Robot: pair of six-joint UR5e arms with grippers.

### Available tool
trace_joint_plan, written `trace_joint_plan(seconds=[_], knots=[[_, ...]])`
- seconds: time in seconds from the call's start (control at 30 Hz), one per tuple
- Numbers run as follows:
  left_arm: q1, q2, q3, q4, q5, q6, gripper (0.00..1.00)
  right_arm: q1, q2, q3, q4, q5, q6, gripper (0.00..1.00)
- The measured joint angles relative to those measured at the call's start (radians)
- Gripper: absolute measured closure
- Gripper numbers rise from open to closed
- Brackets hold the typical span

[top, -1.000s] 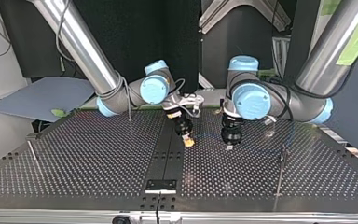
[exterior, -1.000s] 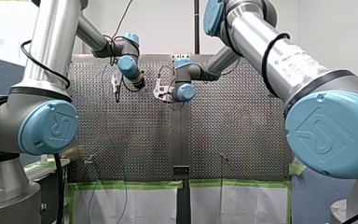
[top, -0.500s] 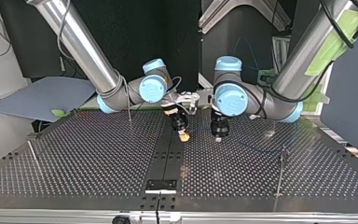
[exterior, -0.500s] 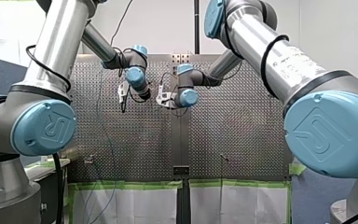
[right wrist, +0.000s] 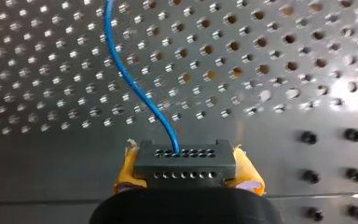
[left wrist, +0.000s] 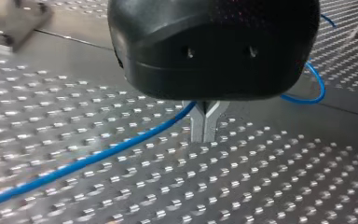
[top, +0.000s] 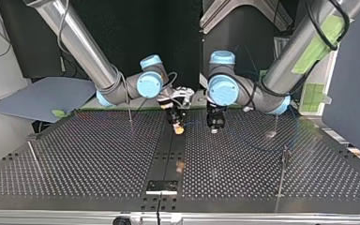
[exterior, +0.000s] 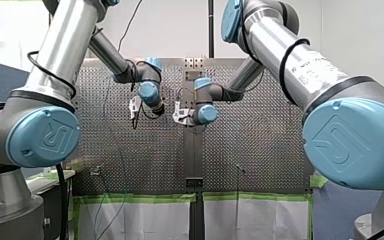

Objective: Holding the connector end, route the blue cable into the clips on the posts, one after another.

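Observation:
In the right wrist view, the yellow pads (right wrist: 247,175) of my right gripper (right wrist: 186,179) are shut on a black connector (right wrist: 185,163), and the blue cable (right wrist: 135,84) curves away from it over the perforated plate. My left gripper (left wrist: 204,123) has its metal fingers shut on the blue cable (left wrist: 98,156), which runs through them and loops out behind (left wrist: 314,91). In the top view both grippers hang close together just above the table's far middle, my right gripper (top: 178,127) left of my left gripper (top: 214,126). From the front they show as my left gripper (exterior: 135,109) and my right gripper (exterior: 182,115).
Thin posts stand on the perforated table (top: 84,159): one at the top view's far left of centre (top: 130,110), one at the near left (top: 32,151), one at the near right (top: 283,166). A black strip (top: 168,154) runs down the table's middle, ending in a small bracket (top: 161,186).
Both grippers have moved together away from the top view's camera, toward the table's far edge and a little to that view's left. Each grip stays as it was.

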Motion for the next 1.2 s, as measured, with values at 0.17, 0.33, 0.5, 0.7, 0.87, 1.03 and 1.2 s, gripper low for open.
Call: trace_joint_plan(seconds=[0.17, 0.33, 0.5, 0.7, 0.87, 1.03, 1.2], knots=[[-0.022, -0.051, -0.002, 0.039, -0.002, 0.009, 1.0, -0.006, 0.0, 0.036, -0.014, 0.0, -0.001, 1.0], [-0.036, -0.099, -0.003, 0.08, -0.009, -0.004, 1.0, -0.02, 0.0, 0.07, -0.034, 0.0, -0.003, 1.0], [-0.048, -0.15, -0.003, 0.1, -0.021, -0.01, 1.0, -0.031, 0.0, 0.114, -0.056, 0.001, -0.008, 1.0], [-0.064, -0.205, -0.003, 0.119, -0.024, -0.013, 1.0, -0.042, 0.0, 0.158, -0.077, 0.001, -0.014, 1.0], [-0.077, -0.238, -0.003, 0.153, -0.024, -0.025, 1.0, -0.051, 0.001, 0.201, -0.112, 0.009, -0.011, 1.0], [-0.093, -0.261, -0.003, 0.166, -0.023, -0.028, 1.0, -0.06, 0.002, 0.252, -0.162, 0.013, -0.002, 1.0], [-0.118, -0.305, -0.003, 0.193, -0.016, -0.026, 1.0, -0.067, 0.003, 0.292, -0.196, 0.014, -0.005, 1.0]])
